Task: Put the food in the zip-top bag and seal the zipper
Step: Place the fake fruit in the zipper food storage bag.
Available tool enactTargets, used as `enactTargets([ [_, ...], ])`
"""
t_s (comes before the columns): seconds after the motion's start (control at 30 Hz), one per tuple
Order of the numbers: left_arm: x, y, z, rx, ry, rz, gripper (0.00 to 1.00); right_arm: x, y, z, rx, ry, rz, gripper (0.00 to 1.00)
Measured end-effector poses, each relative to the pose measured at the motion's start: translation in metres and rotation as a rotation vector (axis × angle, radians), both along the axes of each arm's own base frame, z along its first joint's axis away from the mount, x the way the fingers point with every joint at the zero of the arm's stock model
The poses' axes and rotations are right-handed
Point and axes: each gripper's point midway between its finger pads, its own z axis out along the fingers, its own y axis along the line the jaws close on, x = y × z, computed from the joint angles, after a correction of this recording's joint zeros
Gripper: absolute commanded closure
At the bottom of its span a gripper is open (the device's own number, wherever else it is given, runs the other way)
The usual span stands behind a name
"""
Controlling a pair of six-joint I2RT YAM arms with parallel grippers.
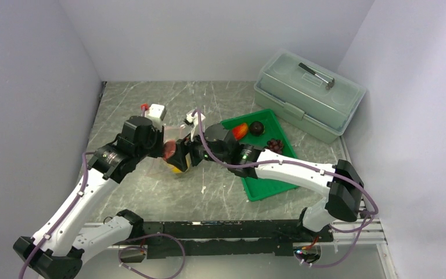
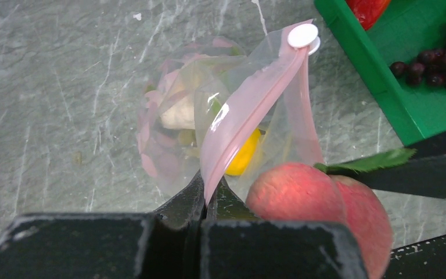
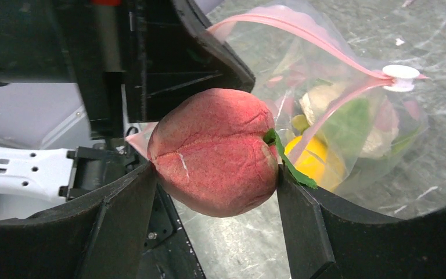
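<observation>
Pink peach [image 3: 212,151] clamped in right gripper [image 3: 215,177], just beside zip-top bag [image 2: 171,119] mouth; zipper [image 2: 247,107] pinched tight in left gripper [image 2: 207,195]; mouth facing peach.

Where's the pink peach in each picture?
Top external: peach near the middle.
Left wrist: peach at bottom right, beside the zip-top bag.
Right wrist: peach in the centre, gripped by the right end effector.
Shared landmark: yellow fruit inside the bag.

One peach [image 3: 215,151], five other foods [image 1: 240,131], one bag [image 2: 180,139], one tray [image 1: 267,189], one box [image 1: 308,96].
</observation>
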Motion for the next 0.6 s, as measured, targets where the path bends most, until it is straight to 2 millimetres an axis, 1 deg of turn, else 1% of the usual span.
enactTargets([
  [0.13,-0.001,-0.006,0.001,-0.021,0.000,-0.023,1.00,0.004,-0.002,-0.008,-0.016,0.000,-0.025,0.61],
  [0.43,-0.004,-0.010,0.006,-0.048,-0.007,-0.048,1.00,0.010,-0.004,-0.009,-0.021,-0.009,-0.060,0.61],
  [0.53,-0.006,-0.013,0.009,-0.064,-0.016,-0.059,1.00,0.012,-0.005,-0.014,-0.038,-0.008,-0.079,0.61],
  [0.6,-0.008,-0.014,0.012,-0.081,-0.023,-0.066,1.00,0.013,-0.006,-0.022,-0.063,-0.002,-0.093,0.61],
])
